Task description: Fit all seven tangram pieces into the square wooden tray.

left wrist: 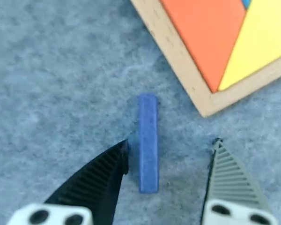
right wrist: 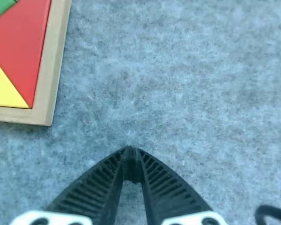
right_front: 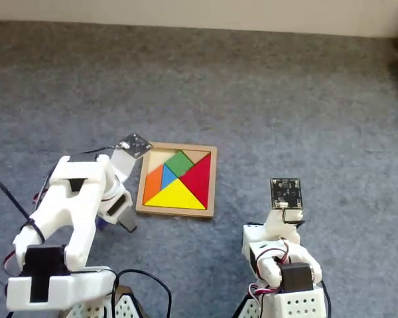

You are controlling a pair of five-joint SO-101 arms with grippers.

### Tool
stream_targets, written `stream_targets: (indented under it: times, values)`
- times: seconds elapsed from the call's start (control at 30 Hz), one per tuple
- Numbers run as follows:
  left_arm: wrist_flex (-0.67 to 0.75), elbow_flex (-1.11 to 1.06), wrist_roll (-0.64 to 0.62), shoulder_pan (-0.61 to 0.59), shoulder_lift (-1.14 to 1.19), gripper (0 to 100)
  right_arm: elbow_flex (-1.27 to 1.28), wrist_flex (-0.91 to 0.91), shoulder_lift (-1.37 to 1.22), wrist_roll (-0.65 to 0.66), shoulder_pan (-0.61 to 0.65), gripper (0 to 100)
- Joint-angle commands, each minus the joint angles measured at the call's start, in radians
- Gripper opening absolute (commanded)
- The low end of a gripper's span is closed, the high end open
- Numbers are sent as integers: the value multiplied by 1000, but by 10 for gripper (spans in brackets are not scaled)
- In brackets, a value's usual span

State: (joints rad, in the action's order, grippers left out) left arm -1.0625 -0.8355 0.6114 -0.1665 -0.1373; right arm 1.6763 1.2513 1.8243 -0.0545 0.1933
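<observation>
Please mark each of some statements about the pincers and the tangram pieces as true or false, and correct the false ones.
1. The dark blue piece is on the carpet, outside the wooden tray. True.
2. The left pincer is shut on that piece. False: it is open, with the piece between its fingers.
3. The right pincer is shut and holds nothing. True.
4. The yellow piece lies on the carpet. False: it lies in the tray.
</observation>
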Motion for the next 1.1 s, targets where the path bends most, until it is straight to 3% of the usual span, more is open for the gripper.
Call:
stream_targets:
  times: [0.0,0.5,0.77,1.07]
  values:
    - [8,2,21,-15,-13,258,142,5,19,11,-4,12]
    - [-38,99,25,-5,-27,3,142,5,19,11,-4,12]
    - [-183,216,11,70,-27,5,142,5,19,11,-4,12]
    - [-187,374,-146,260,-24,5,142,5,19,11,-4,12]
